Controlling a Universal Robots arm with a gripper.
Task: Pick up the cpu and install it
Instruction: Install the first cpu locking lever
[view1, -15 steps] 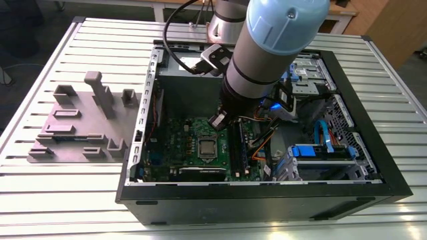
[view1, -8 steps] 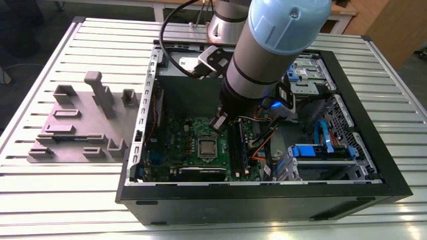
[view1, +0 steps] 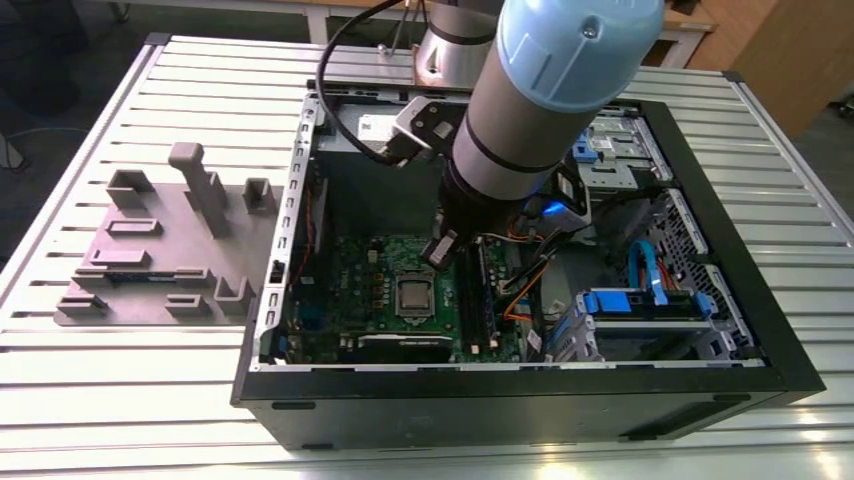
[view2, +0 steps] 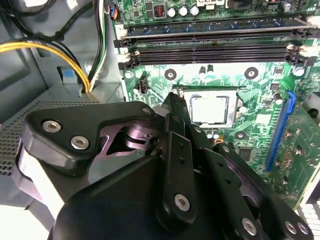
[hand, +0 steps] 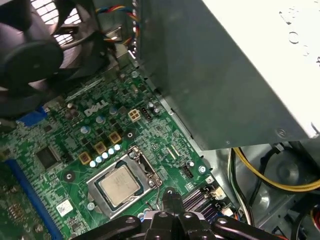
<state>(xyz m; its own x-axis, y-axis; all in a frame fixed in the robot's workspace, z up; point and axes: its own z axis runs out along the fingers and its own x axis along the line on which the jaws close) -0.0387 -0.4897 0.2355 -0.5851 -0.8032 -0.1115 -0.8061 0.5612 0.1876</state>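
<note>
A: Where is the cpu?

B: The cpu (view1: 415, 295) sits flat in the socket (hand: 123, 186) on the board (view1: 387, 262), inside the case (view1: 534, 400). Its silver top shows in both wrist views (view2: 209, 110) (hand: 118, 186). The socket's metal frame surrounds it on all sides.

A: Gripper state?

B: The gripper (view1: 441, 250) hangs above the board, just beside the socket and apart from the cpu. In the second wrist view the fingertips (view2: 178, 102) come together to a narrow point with no gap between them and nothing held. In the first wrist view the gripper (hand: 171, 199) tapers the same way, its tip near the socket's corner. I log it as closed and empty.

A: Contact with the cpu?

B: None seen. The tip is off to one side of the socket frame; whether it touches the board I cannot tell.

A: Surroundings?

B: Beyond the gripper, past the socket, run the memory slots (view2: 210, 42). The power supply (hand: 220, 65) stands close above the board to one side of the gripper, with yellow wires (hand: 272, 177) below it. A fan (hand: 40, 50) lies across the board from the gripper. Outside the case, well apart, a grey tray (view1: 160, 250) with posts rests on the table (view1: 134, 380).
</note>
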